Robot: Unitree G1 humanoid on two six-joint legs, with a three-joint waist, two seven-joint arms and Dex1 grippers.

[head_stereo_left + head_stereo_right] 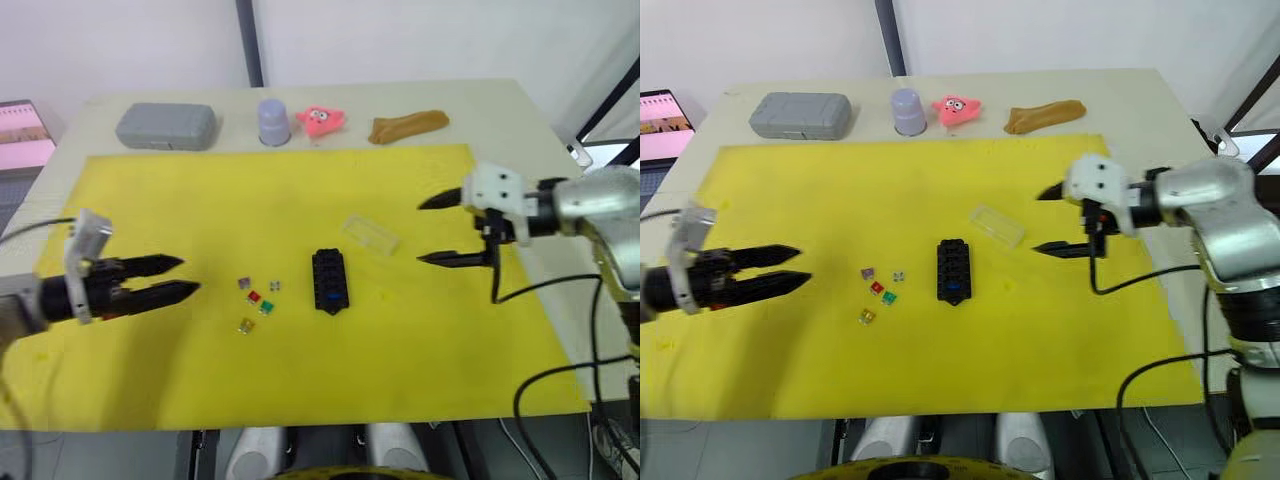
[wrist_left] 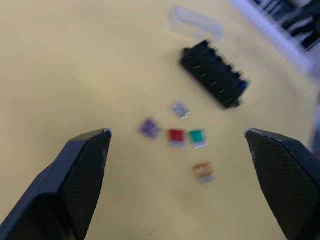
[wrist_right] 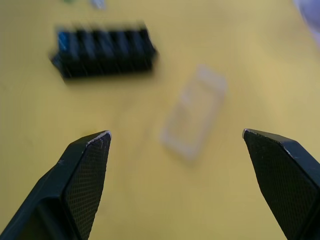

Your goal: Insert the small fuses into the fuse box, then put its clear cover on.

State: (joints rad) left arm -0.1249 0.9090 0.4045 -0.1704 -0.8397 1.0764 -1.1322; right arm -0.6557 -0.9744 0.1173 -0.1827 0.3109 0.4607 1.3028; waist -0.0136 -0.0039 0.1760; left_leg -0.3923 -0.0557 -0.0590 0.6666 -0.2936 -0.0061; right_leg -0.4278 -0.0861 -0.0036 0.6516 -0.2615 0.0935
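Over the yellow mat point(image 1: 300, 190) we hold both arms low and nearly level, each reaching inward from its own side. Our left gripper point(image 1: 182, 278) points toward the middle of the mat, its two black fingers apart and holding nothing. Our right gripper point(image 1: 432, 231) points back the other way, its fingers spread wide, one above the other in the head view, also empty.

Just ahead of the left gripper's tips we count five fuses point(image 2: 176, 135) lying loose in a small cluster: one purple, one red, one green, one grey and one yellow. One fuse box point(image 1: 330, 280) sits beyond them, farther from the left gripper, with a blue spot at one end. One clear cover point(image 3: 194, 120) lies flat on the mat between the right gripper's spread fingers in the wrist view, near the box but apart from it.

Far beyond both grippers, along the table's back edge, we count one grey case point(image 1: 166, 126), one pale cup point(image 1: 274, 121), one pink toy point(image 1: 320, 120) and one brown object point(image 1: 408, 126).
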